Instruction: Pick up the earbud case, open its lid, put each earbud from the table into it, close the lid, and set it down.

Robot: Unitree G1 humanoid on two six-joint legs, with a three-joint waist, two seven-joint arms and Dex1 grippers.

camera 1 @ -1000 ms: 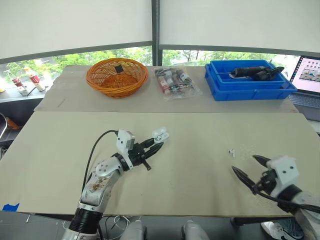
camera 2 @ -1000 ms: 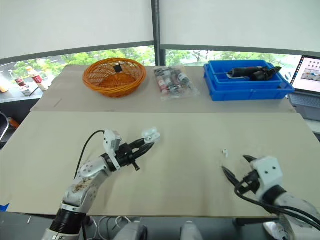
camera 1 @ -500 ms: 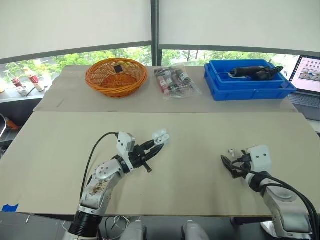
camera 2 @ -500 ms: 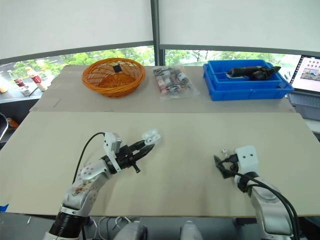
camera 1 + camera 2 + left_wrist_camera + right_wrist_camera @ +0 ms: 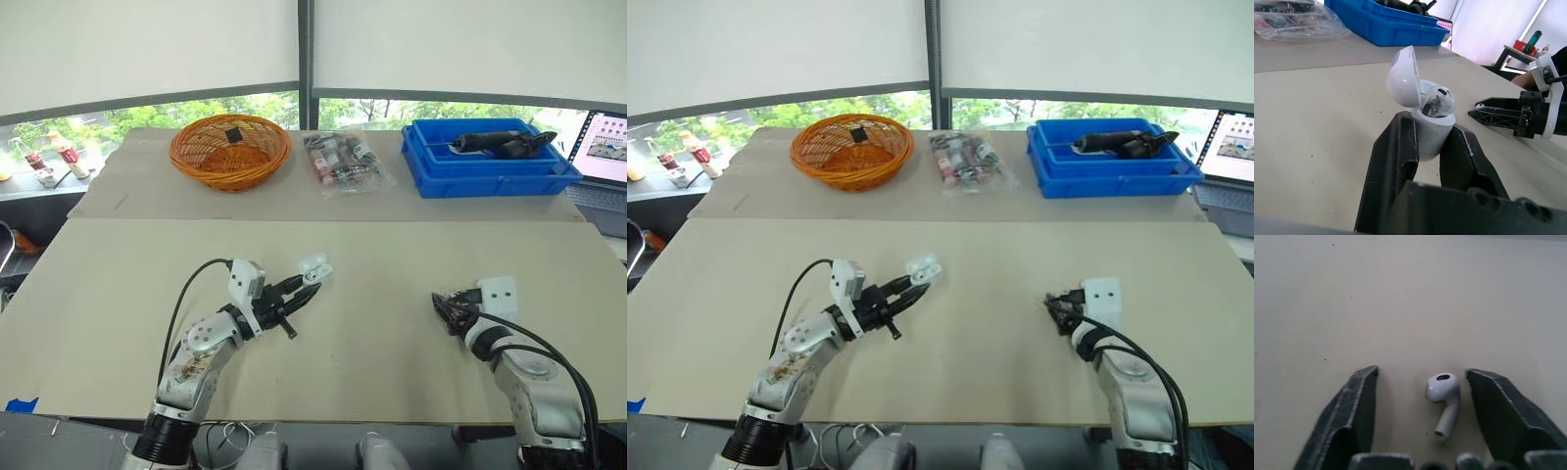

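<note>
Right gripper [image 5: 448, 307] is down at the table [image 5: 392, 255] on the right. Its fingers are spread wide and hold nothing, and the loose earbud [image 5: 1444, 389] lies on the surface between them. We see a gap on both sides, so it touches neither finger, and it sits clearly closer to one finger than the other. Its long axis runs along the fingers, not across them: the stem end points back toward the wrist and the bulb toward the fingertips. We judge that closing would pinch it across its narrow sides, and the off-centre bud may get nudged sideways first. Left gripper [image 5: 306, 281] is clamped on the lower body of the earbud case [image 5: 1430, 134] and holds it off the table at left-centre. The lid [image 5: 1403, 76] is tipped open, and one earbud [image 5: 1439, 100] is already seated in the case. The case lies to the left of the right gripper, well apart, with only bare table between them, so the carry across looks unobstructed. The right arm is the nearer one for this pick. The near table edge is well behind the right gripper. The basket [image 5: 229, 150], the bag [image 5: 343, 162] and the blue bin [image 5: 490, 157] sit along the far side, well out of the way.
</note>
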